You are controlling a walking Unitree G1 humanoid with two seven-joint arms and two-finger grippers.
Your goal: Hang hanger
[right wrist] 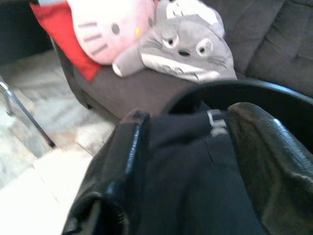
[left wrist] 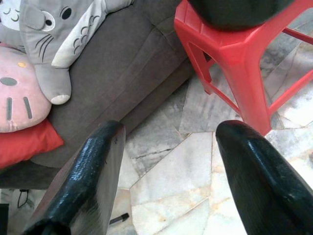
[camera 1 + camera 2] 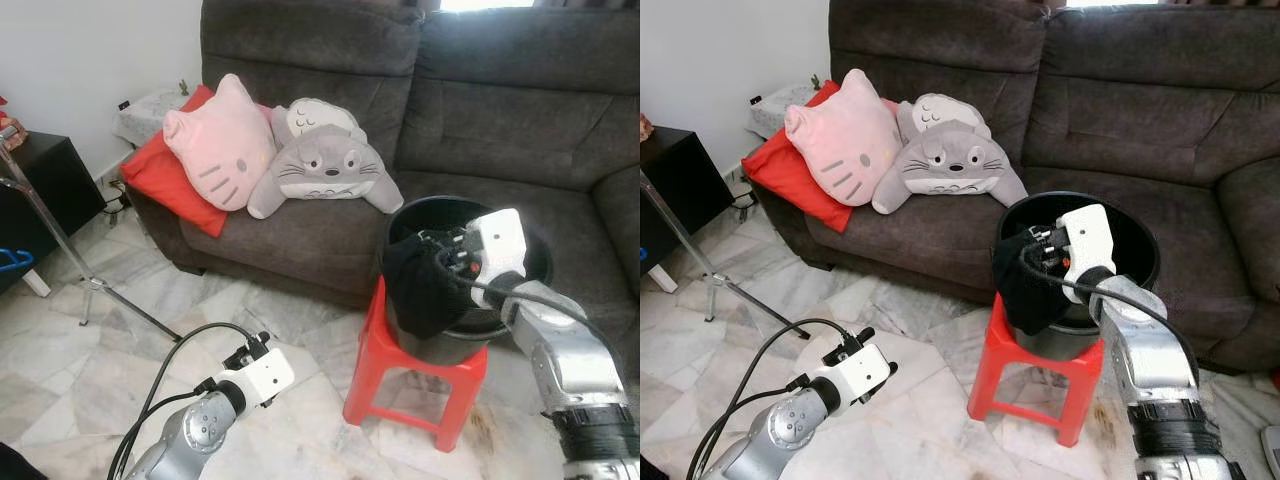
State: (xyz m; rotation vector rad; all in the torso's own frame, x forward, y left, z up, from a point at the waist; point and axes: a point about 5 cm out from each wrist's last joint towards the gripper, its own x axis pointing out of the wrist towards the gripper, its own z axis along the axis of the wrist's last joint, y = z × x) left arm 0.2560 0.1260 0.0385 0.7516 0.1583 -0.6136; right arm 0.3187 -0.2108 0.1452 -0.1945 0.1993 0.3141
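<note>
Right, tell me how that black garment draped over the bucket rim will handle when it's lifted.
The black garment sags over the bucket rim, so probably floppy and light. The right end effector straddles its soft folds; it may slip or bunch. Pulling sideways could tip the bucket off the red stool.

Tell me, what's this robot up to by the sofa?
The robot stands facing a dark grey sofa. Its right gripper is at a black bucket that sits on a red plastic stool, with its two fingers on either side of a black garment draped over the bucket's rim. The left gripper hovers low over the marble floor, open and empty. No hanger is visible in its grippers yet.
</note>
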